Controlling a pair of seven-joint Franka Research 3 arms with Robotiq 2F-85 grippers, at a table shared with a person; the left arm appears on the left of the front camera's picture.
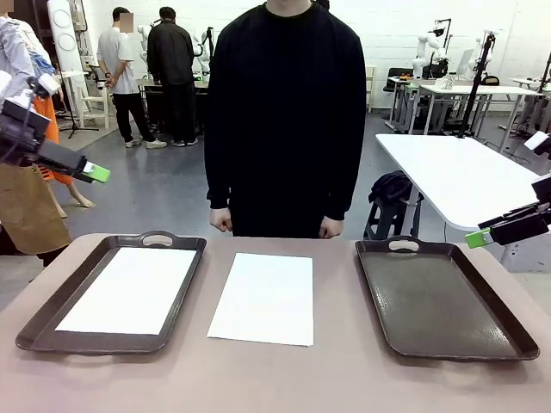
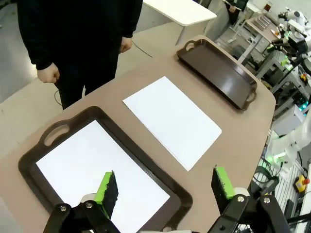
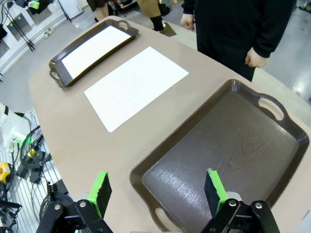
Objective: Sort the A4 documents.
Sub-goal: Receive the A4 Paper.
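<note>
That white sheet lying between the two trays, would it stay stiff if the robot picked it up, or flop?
The loose sheet lies dead flat on the table, so it looks thin and would probably droop if lifted by one edge. No raised edge shows, so a push would likely slide it rather than lift it. It seems very light.

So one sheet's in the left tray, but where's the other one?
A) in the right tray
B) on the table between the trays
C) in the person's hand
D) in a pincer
B: the second sheet lies flat on the table, between the left tray and the bare right tray.
</note>
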